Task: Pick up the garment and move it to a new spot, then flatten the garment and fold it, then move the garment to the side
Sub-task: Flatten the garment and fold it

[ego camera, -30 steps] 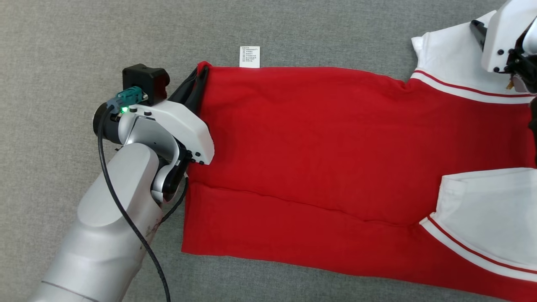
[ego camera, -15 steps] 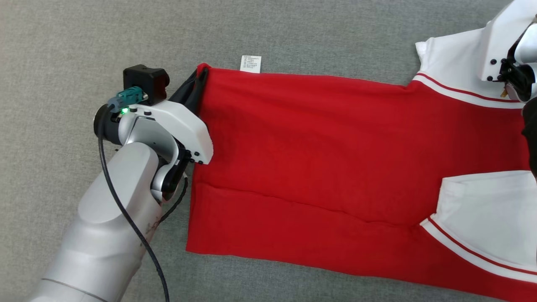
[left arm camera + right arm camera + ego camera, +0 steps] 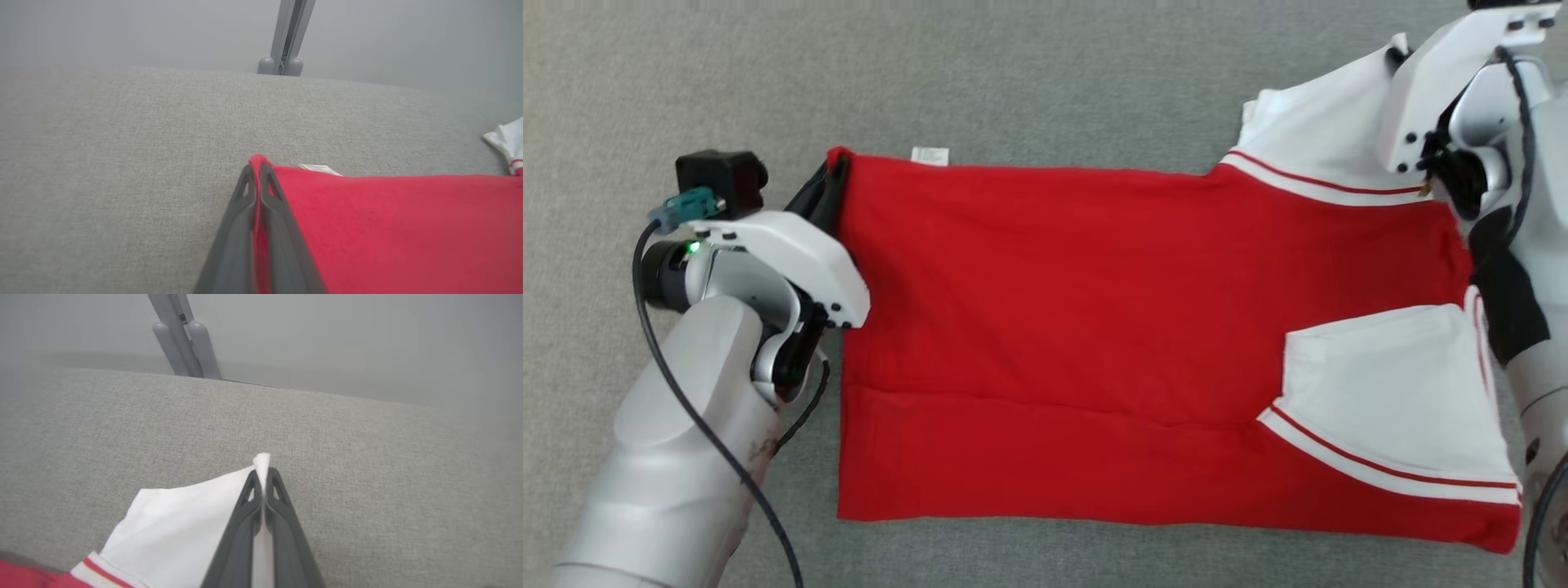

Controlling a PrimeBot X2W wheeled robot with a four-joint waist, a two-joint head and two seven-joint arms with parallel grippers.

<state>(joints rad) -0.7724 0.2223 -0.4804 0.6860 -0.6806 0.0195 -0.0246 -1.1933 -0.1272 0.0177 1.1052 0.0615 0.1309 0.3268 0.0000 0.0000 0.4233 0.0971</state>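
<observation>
The garment [image 3: 1094, 310] is a red shirt with white, red-striped sleeves, spread sideways across the grey fabric surface [image 3: 1029, 73]. My left gripper [image 3: 832, 173] is shut on its far left hem corner, red cloth pinched between the dark fingers [image 3: 245, 212] in the left wrist view. My right gripper [image 3: 1398, 55] is shut on the edge of the far white sleeve [image 3: 1315, 139], with white cloth [image 3: 184, 522] caught between its fingers [image 3: 282, 522] in the right wrist view. A second white sleeve [image 3: 1388, 384] lies folded onto the red body at the near right.
A small white care label [image 3: 929, 155] sticks out at the far hem near my left gripper. Grey metal legs [image 3: 288, 36] stand beyond the far edge of the surface [image 3: 179, 339]. Bare grey fabric lies beyond the garment and to its left.
My right gripper has shut on the white sleeve edge. The head view has shifted, so the garment sits further left and more of its right end shows. The left grip is unchanged.
</observation>
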